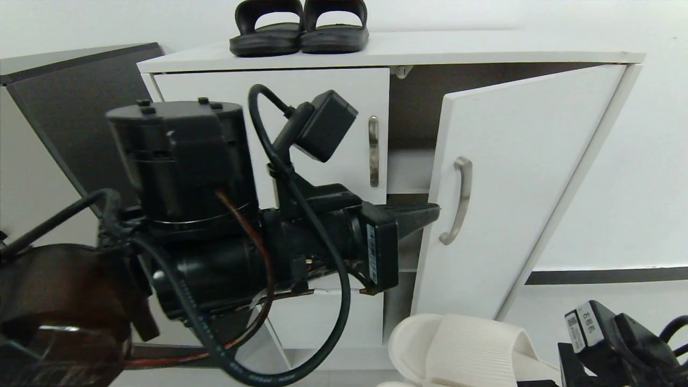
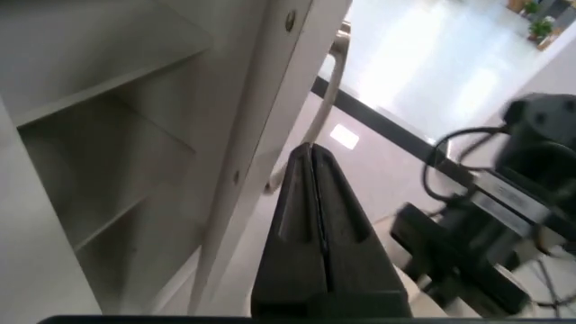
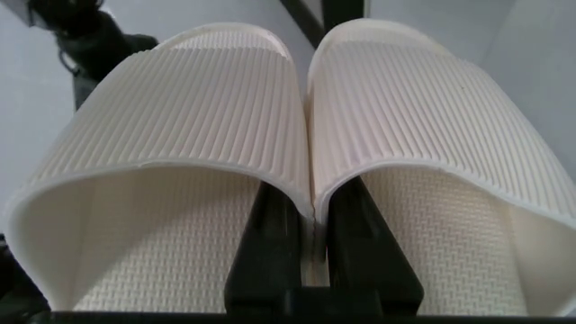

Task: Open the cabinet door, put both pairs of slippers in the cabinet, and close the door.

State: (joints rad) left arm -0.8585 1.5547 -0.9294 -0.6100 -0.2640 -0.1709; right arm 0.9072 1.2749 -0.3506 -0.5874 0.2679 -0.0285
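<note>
Right wrist view: right gripper [image 3: 313,256] fingers [image 3: 270,247] clamp white slippers [image 3: 180,117] at the meeting straps — light, floppy, I judge — left gripper [image 2: 312,166] closed beside cabinet door [image 1: 510,177].

1. The left arm [image 1: 183,177] is black, with a fat cylindrical joint housing and small bolt heads on its flat cap.
2. Its box-shaped wrist camera [image 1: 326,124] is black and trails a thick black cable [image 1: 346,301] beside a thin reddish-brown wire [image 1: 266,263].
3. The left gripper [image 2: 312,157] has black, wedge-shaped fingers.
4. The right arm [image 1: 618,333] is black and carries white printed labels [image 1: 588,320].
</note>
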